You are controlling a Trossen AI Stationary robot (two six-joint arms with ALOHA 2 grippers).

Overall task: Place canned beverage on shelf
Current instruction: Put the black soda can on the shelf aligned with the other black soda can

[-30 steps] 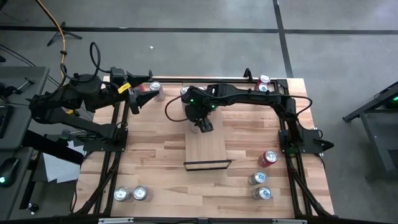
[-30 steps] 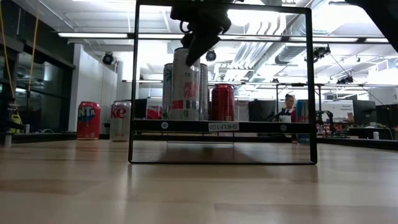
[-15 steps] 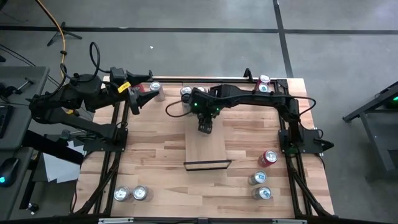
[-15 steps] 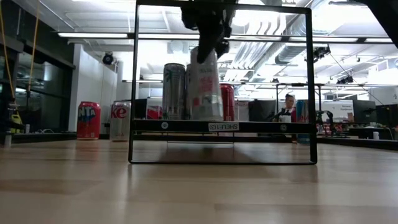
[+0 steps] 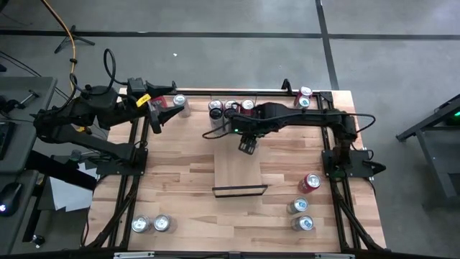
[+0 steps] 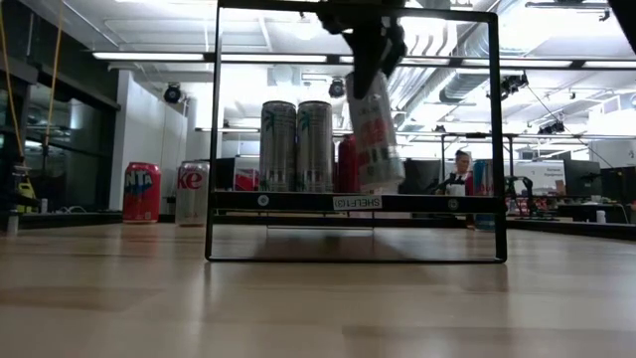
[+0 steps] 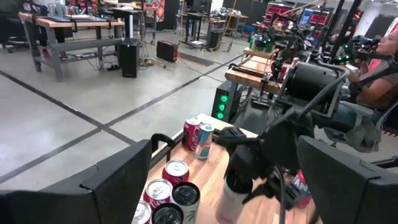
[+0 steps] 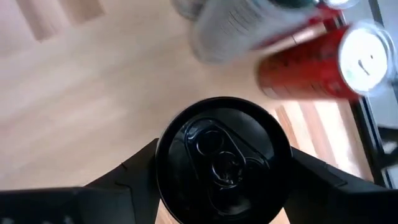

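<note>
A: Where does the high view sit?

B: Straight above, looking down on the whole tabletop [image 5: 187,187] and both arms, with grey floor around it.

A: And the low one?

B: At table height, looking level across the wood through the shelf [image 6: 353,202] into a workshop, close to the shelf's near rail.

A: The wrist cameras?

B: The left one looks across the table's far edge toward the other arm and the room. The right one looks down, very close, onto the black top of a can [image 8: 222,160].

A: What do they share?

B: High and low both show the shelf [image 5: 240,171]; the held can shows in the low and both wrist views.
</note>
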